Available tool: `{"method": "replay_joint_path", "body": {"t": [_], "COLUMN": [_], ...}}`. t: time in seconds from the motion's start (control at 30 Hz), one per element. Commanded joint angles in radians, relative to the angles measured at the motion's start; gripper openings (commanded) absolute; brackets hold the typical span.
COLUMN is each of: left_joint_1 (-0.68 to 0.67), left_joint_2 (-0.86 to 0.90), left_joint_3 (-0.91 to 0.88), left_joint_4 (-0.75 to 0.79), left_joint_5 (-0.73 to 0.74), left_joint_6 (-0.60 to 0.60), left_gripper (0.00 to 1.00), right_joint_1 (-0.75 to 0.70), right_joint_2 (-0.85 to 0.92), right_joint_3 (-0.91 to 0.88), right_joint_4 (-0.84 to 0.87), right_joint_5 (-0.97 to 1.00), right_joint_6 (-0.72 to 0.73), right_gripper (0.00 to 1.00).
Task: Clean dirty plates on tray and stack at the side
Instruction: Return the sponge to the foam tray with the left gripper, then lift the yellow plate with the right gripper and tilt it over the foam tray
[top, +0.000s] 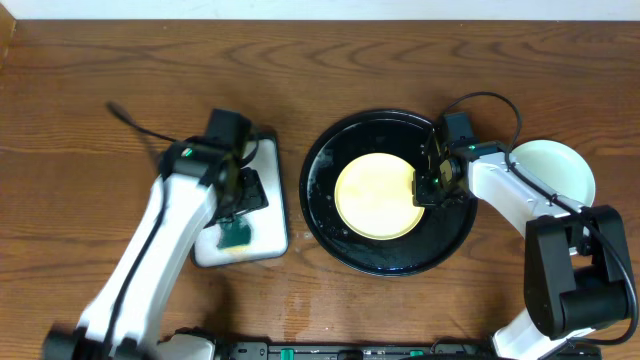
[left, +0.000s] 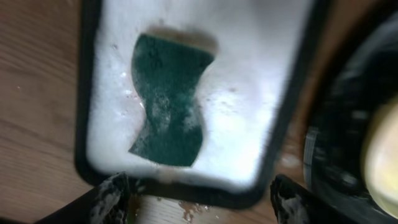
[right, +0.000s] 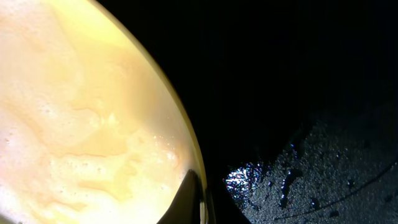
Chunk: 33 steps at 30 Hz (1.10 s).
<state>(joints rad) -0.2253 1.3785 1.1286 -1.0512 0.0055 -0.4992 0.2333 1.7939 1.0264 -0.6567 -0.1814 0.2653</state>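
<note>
On the wooden surface (top: 100, 60), centre right, sits the round black tray (top: 318, 195), glossy and wet, with droplets and streaks across its floor. The yellow plate (top: 375, 196) lies flat inside it, slightly left of the tray's middle, with dark floor showing all round. The plate's top is filmed with pale suds. The right hand (top: 431, 183) is at the plate's right edge, pressed together on the rim. The right wrist view shows one dark fingertip (right: 189, 200) lying against the yellow lip, and the other finger shows on the far side of the lip, against the dark tray. A mint-green plate (top: 555, 160) rests on the surface just right of the black tray, outside its rim and partly covered by the right arm. I cannot tell from above whether it is one plate or a stack. Left of the black tray, near it but apart, is the white tray (top: 272, 200), rectangular and dark-rimmed, its bed covered in foam. A dark green sponge (top: 237, 236) lies flat in that foam toward the near end. The left hand (top: 238, 200) hangs over the white tray with its fingers (left: 111, 196) spread wide and soap-flecked, one to each side, gripping nothing. The sponge is clear of both fingertips.
</note>
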Motion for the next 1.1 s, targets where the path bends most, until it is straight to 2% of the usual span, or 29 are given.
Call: {"method": "replay_joint_path", "body": {"t": [0.0, 0.2, 0.23, 0.43, 0.63, 0.83, 0.97, 1.07], "left_joint_1": [0.004, 0.004, 0.004, 0.004, 0.004, 0.004, 0.004, 0.004], "left_joint_2": [-0.127, -0.325, -0.349, -0.435, -0.445, -0.444, -0.444, -0.444], "left_joint_3": [0.035, 0.035, 0.035, 0.035, 0.035, 0.035, 0.035, 0.035], "left_joint_4": [-0.018, -0.048, -0.048, -0.048, -0.048, -0.048, -0.048, -0.048], "left_joint_5": [0.018, 0.018, 0.017, 0.017, 0.017, 0.017, 0.017, 0.017], "left_joint_6": [0.012, 0.013, 0.013, 0.013, 0.013, 0.013, 0.013, 0.013], "left_gripper": [0.76, 0.78, 0.85, 0.85, 0.85, 0.85, 0.85, 0.85], "right_joint_1": [0.018, 0.039, 0.050, 0.171, 0.360, 0.529, 0.611, 0.641], "right_joint_2": [-0.055, -0.243, -0.269, -0.364, -0.333, -0.229, -0.119, -0.092], "right_joint_3": [-0.012, -0.012, -0.012, -0.012, -0.012, -0.012, -0.012, -0.012], "right_joint_4": [0.025, 0.087, 0.101, 0.209, 0.385, 0.657, 0.857, 0.963], "right_joint_5": [-0.058, -0.060, -0.060, -0.059, 0.037, 0.131, 0.315, 0.358], "right_joint_6": [-0.082, -0.092, -0.092, -0.073, 0.005, 0.017, -0.103, -0.207], "right_gripper": [0.01, 0.01, 0.01, 0.01, 0.01, 0.01, 0.01, 0.01]}}
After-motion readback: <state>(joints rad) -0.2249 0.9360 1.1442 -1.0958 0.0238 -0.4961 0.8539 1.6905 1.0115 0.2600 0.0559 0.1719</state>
